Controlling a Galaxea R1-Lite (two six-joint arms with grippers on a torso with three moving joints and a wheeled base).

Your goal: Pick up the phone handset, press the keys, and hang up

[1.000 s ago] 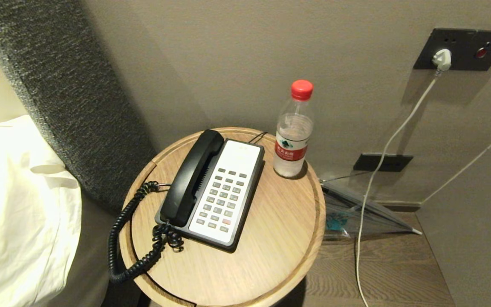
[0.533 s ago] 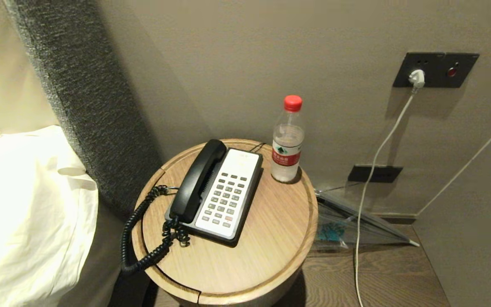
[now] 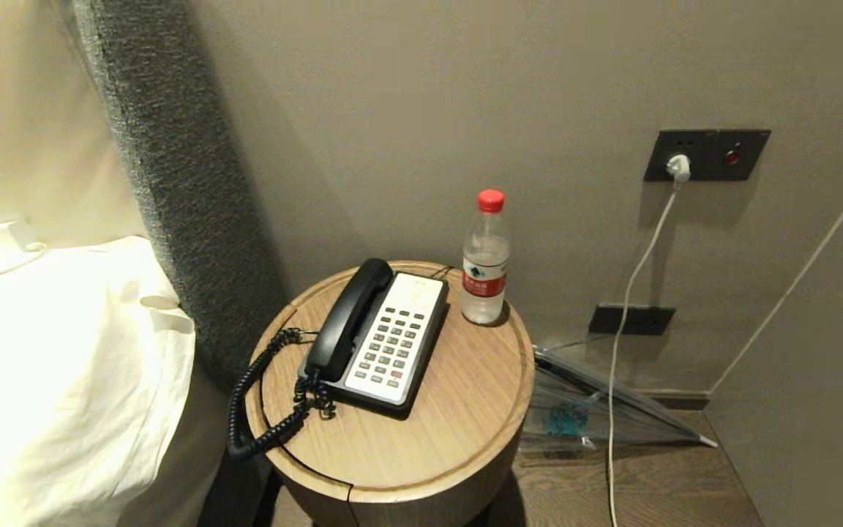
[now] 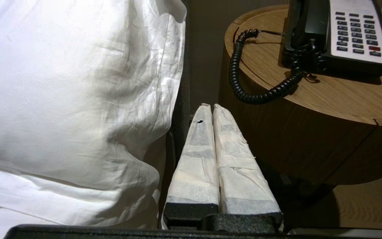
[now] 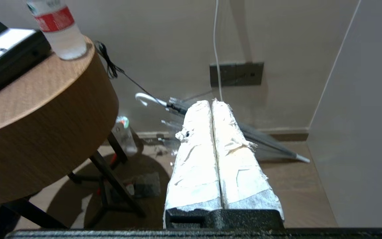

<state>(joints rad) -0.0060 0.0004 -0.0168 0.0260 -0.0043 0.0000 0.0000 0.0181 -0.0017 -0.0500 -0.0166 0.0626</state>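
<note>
Phone handset [image 3: 345, 322] lies in its cradle along the left edge of the phone base [image 3: 385, 340], on the round wooden desk [image 3: 458, 410] squeezed between the bed with its white pillow [image 3: 48, 380] and the wall. From where I stand, its long axis runs from the near-left of the desk up toward the far-right, earpiece end close to the wall, cord end nearest the robot. The coiled cord [image 3: 246, 410] drops off that near end and loops over the desk's left rim. A water bottle [image 3: 485, 260] stands just beside the base's far right corner, apart from the handset.

Neither arm has gone to work yet. The left pincer [image 4: 209, 111] hangs low in the gap between pillow and desk, below the desktop, its padded fingers pressed together and holding nothing; the handset sits up and ahead of it, slightly to its right. The right pincer [image 5: 211, 106] is likewise closed and empty, off the desk's right side, pointing at the floor by the wall. I'd judge the left arm nearer, needing to rise, open and come across the handset's middle.
</note>
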